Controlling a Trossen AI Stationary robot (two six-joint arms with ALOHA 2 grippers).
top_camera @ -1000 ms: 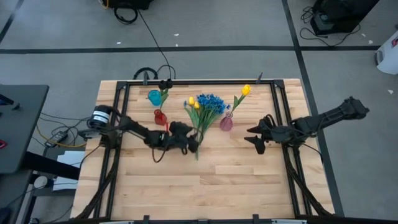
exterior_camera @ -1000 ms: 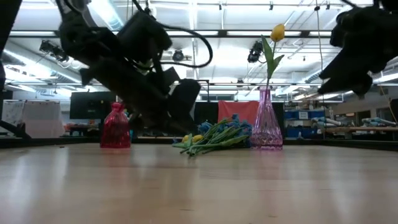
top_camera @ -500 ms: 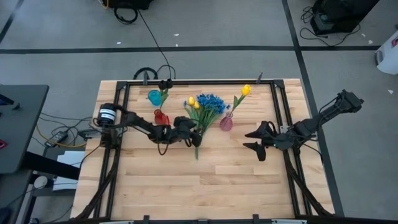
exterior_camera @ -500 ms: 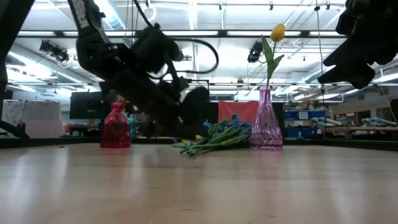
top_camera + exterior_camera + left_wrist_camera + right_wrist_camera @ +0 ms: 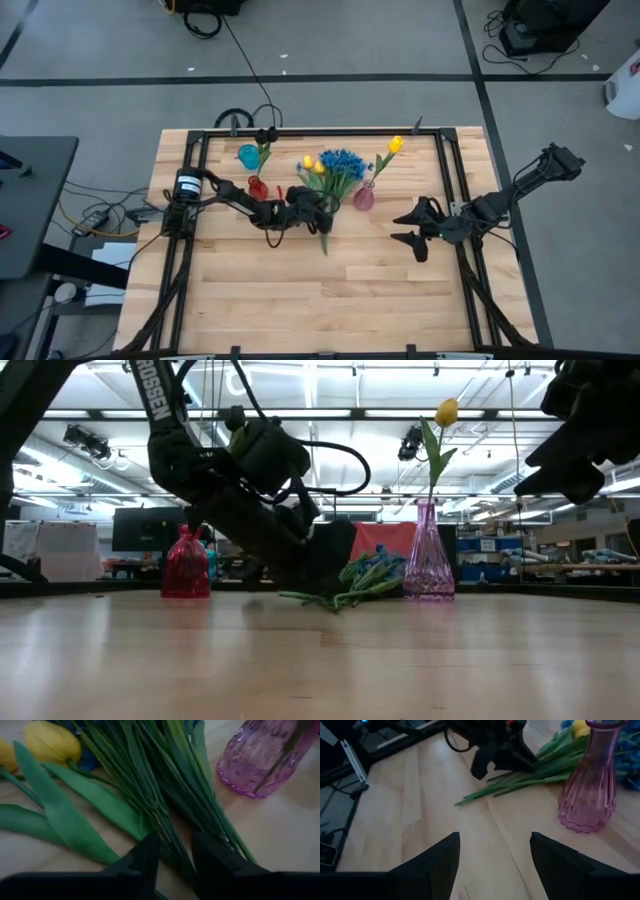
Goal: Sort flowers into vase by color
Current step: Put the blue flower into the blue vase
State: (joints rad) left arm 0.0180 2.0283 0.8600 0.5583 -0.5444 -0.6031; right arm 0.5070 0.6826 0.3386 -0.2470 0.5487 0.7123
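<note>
L gripper [image 5: 172, 857] fingers straddled green stems [image 5: 165, 805] of flower pile on tabletop [image 5: 300, 290], grip unclear; R gripper [image 5: 492, 852] hovered, fingers apart, empty.

The left hand [image 5: 322, 203] now sits farther along the counter [image 5: 300, 290] toward the pink vase [image 5: 364, 197] than a second ago, lower over the wood and right at the stems of the loose bunch of flowers [image 5: 330, 175]. Its fingers [image 5: 145, 857] now straddle a few green stems, standing closer together than before. The bunch has shifted with it: the stem ends now trail farther toward the pink vase and the near edge. The right hand [image 5: 410, 228] has dropped back a little from the pink vase since a second ago, then held in place over the last half second.
</note>
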